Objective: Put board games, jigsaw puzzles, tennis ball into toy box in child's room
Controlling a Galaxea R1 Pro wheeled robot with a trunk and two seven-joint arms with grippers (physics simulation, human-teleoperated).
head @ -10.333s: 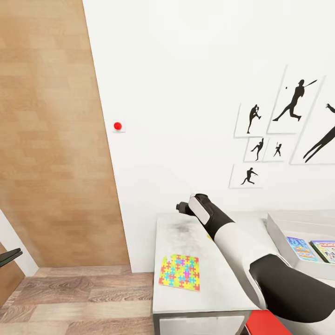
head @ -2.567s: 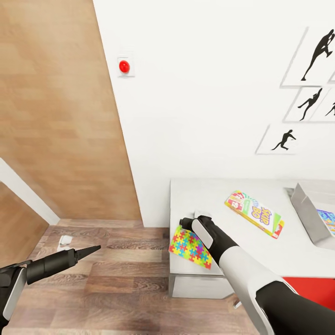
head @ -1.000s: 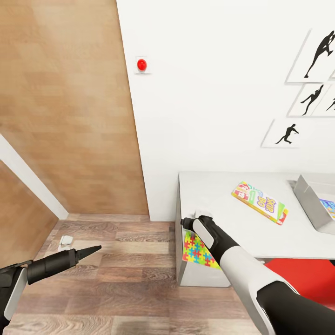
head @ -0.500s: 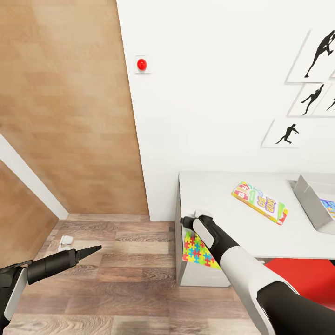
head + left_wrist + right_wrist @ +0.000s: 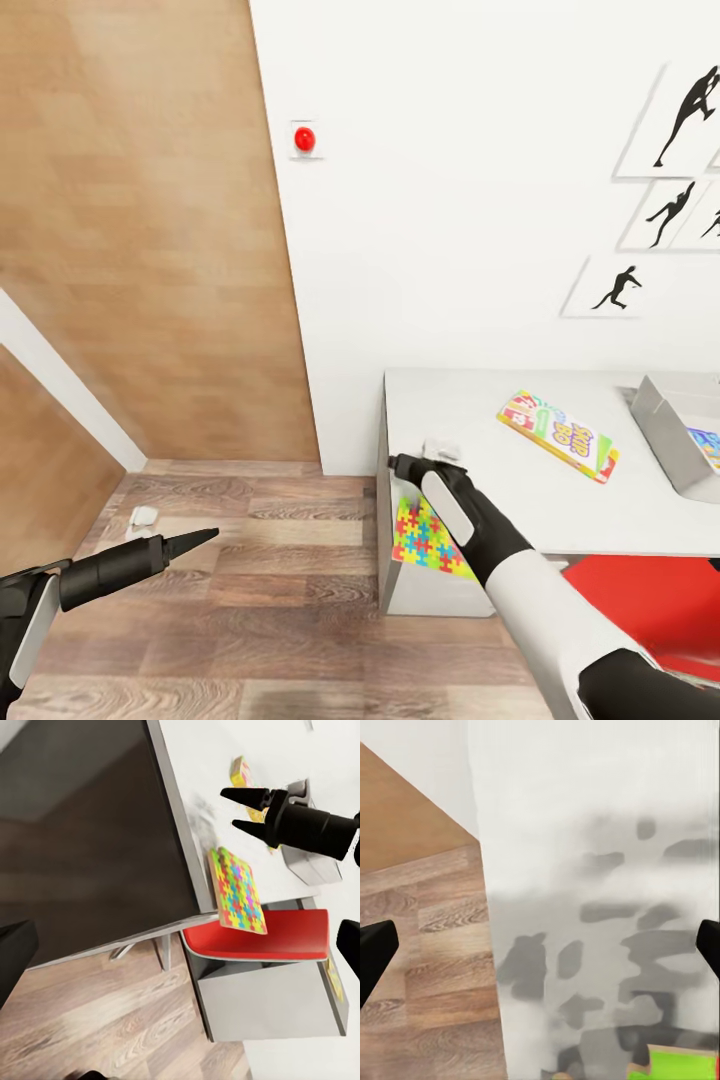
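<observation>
A jigsaw puzzle [image 5: 430, 535] [image 5: 236, 891] hangs tilted over the near left corner of the table [image 5: 480, 410], partly past the edge. My right gripper [image 5: 398, 466] [image 5: 232, 808] is open just above the tabletop beside the puzzle's upper edge, holding nothing. The SKIP BO board game [image 5: 560, 435] lies flat on the table further right. The toy box [image 5: 662, 425] stands at the right edge with a blue board game [image 5: 708, 440] in it. My left gripper [image 5: 190, 541] is open and empty, low over the floor to the left.
A red chair seat [image 5: 640, 590] [image 5: 262, 937] sits under the table below the puzzle. Brown wardrobe doors [image 5: 140, 250] fill the left side. A small white object [image 5: 143, 516] lies on the wood floor. A red button [image 5: 305, 140] is on the wall.
The puzzle lay flat on the table earlier and now tips over its corner. In the last second my right gripper lifted slightly away from the puzzle. The left arm is still.
</observation>
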